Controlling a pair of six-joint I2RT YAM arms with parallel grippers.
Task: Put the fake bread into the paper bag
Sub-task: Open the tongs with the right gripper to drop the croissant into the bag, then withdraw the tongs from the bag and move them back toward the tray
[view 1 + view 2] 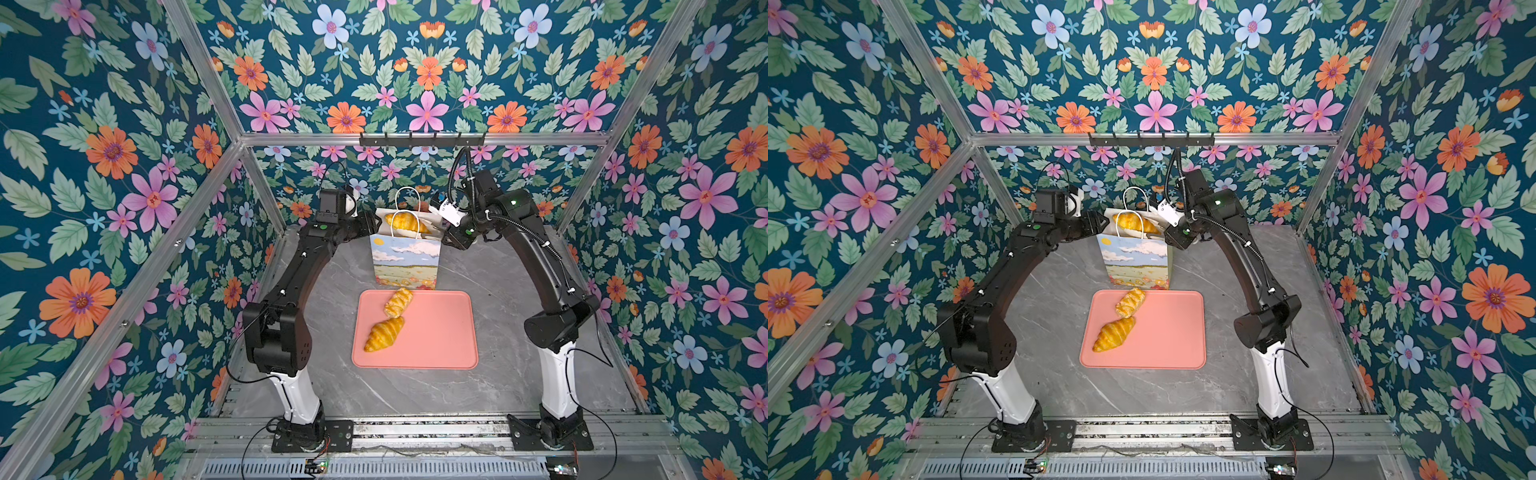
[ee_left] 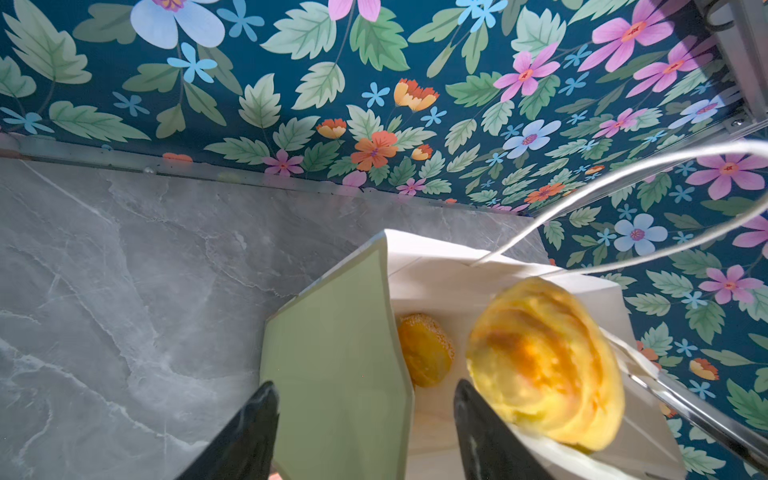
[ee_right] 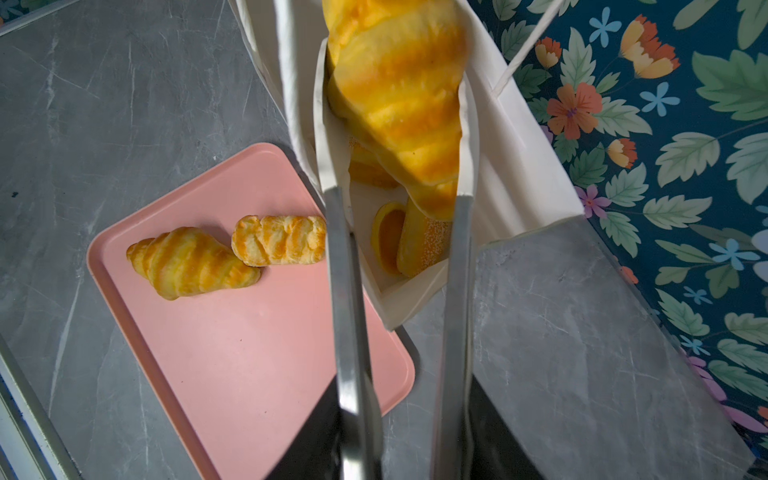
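The right gripper [image 3: 395, 83] has two long steel fingers [image 3: 345, 291] with white-wrapped tips. It pinches a glossy golden-yellow ridged toy croissant [image 3: 395, 137] by its flanks, with both tips lying against it. The croissant is held in the open mouth of the upright white paper bag [image 1: 405, 262], which is printed with sky, clouds and a flowery field. In both top views this croissant [image 1: 1136, 222] lies across the mouth, about level with the rim, under the white cord handles [image 1: 406, 188]. The left gripper [image 2: 365, 395] stands spread wide at the bag's opposite end. One of its black fingers is outside the pale green side panel [image 2: 336, 353] and the other is inside the bag, so the panel stands in the gap; whether either finger touches the paper I cannot tell. Deeper in the bag lie a speckled oval bun [image 3: 419, 245] and, just beside it, an orange-yellow rounded piece [image 3: 388, 241] that is partly hidden. Just in front of the bag, a flat pink rectangular tray [image 1: 436, 332] rests on the grey marble-patterned tabletop [image 1: 498, 374]. The tray carries a second ridged croissant [image 1: 384, 334] and a braided golden pastry [image 1: 398, 302]. These two sit toward the left half of the tray, with the croissant's tip against the pastry. Blue floral-patterned walls [image 1: 124, 166] enclose the table.
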